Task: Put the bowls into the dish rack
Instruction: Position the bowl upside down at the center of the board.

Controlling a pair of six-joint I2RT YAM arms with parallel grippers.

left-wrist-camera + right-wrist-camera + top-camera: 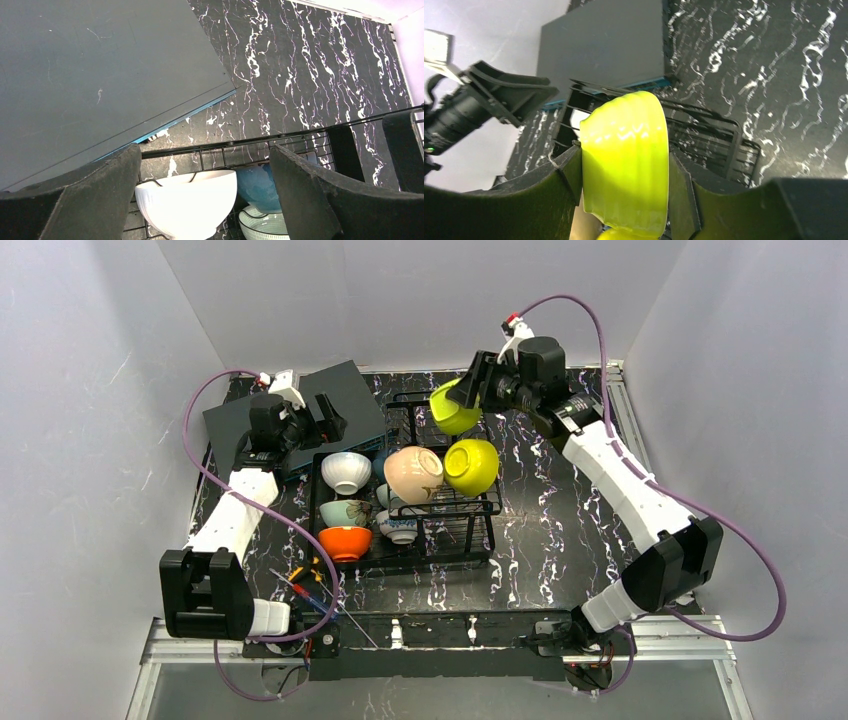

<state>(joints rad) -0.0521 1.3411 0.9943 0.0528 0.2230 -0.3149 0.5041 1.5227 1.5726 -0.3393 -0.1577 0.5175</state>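
The black wire dish rack (pixel 466 532) stands mid-table. In it sit a white bowl (pixel 346 472), a pinkish beige bowl (pixel 413 474), a yellow bowl (pixel 471 466), a mint-green bowl (pixel 346 512), an orange bowl (pixel 345 542) and a blue-and-white patterned bowl (pixel 399 528). My right gripper (pixel 468 392) is shut on a second yellow bowl (pixel 624 145), held on edge above the rack's far end. My left gripper (pixel 204 150) hangs open over the rack's far left corner, above the white bowl (pixel 187 202) and a dark blue bowl (pixel 257 185), holding nothing.
A dark grey flat box (pixel 300 405) lies at the far left, just behind the rack and under my left wrist. Small hand tools (pixel 310 590) lie near the left arm's base. White walls close in on three sides.
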